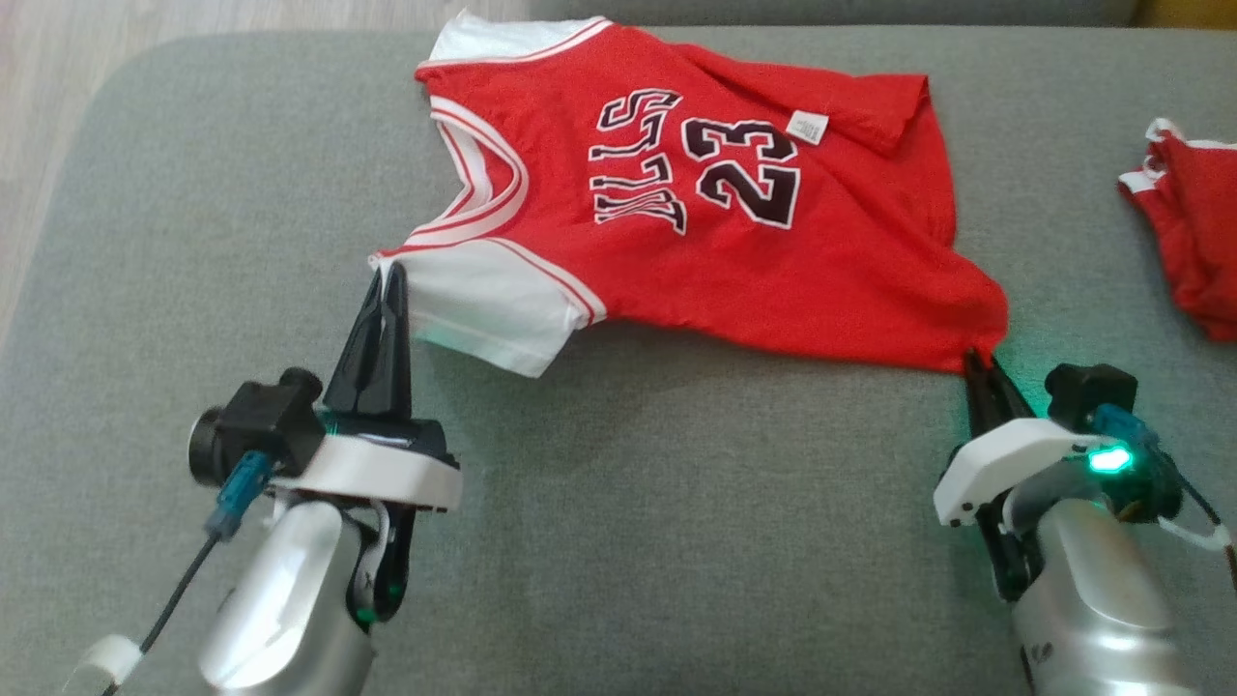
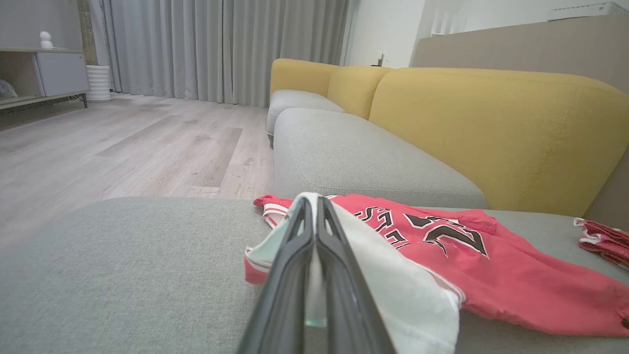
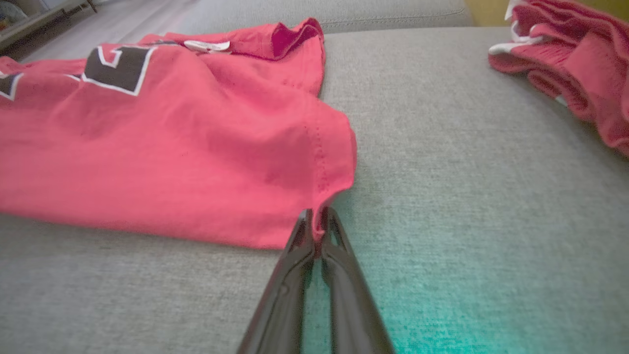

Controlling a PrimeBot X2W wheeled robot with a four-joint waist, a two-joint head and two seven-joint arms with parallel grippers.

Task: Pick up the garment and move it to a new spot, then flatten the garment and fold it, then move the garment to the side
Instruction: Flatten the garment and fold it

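Note:
The garment (image 1: 696, 203) is a red basketball jersey with white sleeves and the number 23, spread on a grey sofa cushion (image 1: 676, 541). My left gripper (image 1: 385, 282) is shut on the near white sleeve by the collar; in the left wrist view the white cloth (image 2: 393, 280) is pinched between the closed fingers at the left gripper (image 2: 314, 201). My right gripper (image 1: 974, 360) is shut on the jersey's near bottom corner. In the right wrist view the red hem (image 3: 322, 216) is bunched between the tips of the right gripper (image 3: 317, 216).
A second red and white garment (image 1: 1193, 242) lies crumpled at the cushion's right edge. Yellow sofa backrests (image 2: 491, 132) rise behind the cushions. Wooden floor (image 2: 123, 142) lies past the cushion's left edge.

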